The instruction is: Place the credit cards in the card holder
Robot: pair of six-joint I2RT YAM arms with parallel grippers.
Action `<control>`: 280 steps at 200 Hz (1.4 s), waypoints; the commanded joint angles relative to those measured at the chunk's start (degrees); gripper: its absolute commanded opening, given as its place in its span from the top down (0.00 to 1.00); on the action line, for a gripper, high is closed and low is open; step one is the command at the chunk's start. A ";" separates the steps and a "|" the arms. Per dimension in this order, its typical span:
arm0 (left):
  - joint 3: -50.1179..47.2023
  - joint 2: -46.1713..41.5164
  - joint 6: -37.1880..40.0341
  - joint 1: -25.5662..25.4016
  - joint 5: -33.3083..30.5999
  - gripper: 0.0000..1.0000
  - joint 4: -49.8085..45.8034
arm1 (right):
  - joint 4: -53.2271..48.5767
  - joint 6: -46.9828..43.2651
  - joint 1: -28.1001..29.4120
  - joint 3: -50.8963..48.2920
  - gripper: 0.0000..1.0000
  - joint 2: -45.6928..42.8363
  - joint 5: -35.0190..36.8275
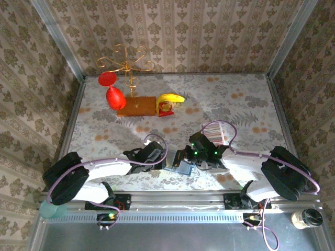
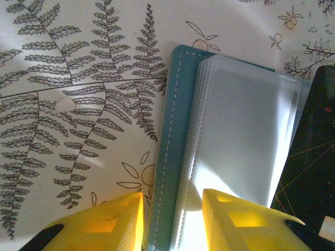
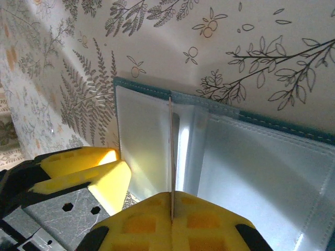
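Overhead view of the patterned bench (image 1: 241, 99), with both arms reaching inward to the card holder (image 1: 183, 167), which lies open near the front edge between the two grippers. The left gripper (image 1: 163, 158) meets it from the left and the right gripper (image 1: 196, 156) from the right. In the left wrist view the left gripper (image 2: 172, 222) has its yellow fingers (image 2: 104, 225) set apart, with the teal stitched border of the card holder (image 2: 166, 157) and the edge of its stacked clear sleeves lying between them; whether either finger touches the holder cannot be told. In the right wrist view the right gripper (image 3: 171, 212) is closed tight on a single credit card (image 3: 170, 141), seen edge-on as a thin upright line, its far end standing at the fold of the card holder (image 3: 146, 141) among the transparent pockets. The remaining credit cards (image 1: 217, 133) sit as a striped row just behind the right gripper, apart from the holder. Towards the back left of the bench stand a banana (image 1: 171, 98), a wooden board (image 1: 137, 106) and a gold wire stand (image 1: 125, 64) beside two red objects (image 1: 115, 97).
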 commanded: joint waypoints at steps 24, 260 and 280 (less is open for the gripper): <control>0.54 1.59 0.22 -1.05 1.38 0.70 -0.15 | 4.60 2.33 0.68 -2.10 1.00 0.82 0.91; 0.52 1.36 -0.35 -1.57 1.12 0.75 -0.67 | -4.99 -1.73 1.70 0.47 0.74 1.05 2.76; 0.52 1.27 -0.37 -1.66 1.04 0.75 -0.67 | -7.08 -3.07 1.65 1.70 0.68 1.52 2.71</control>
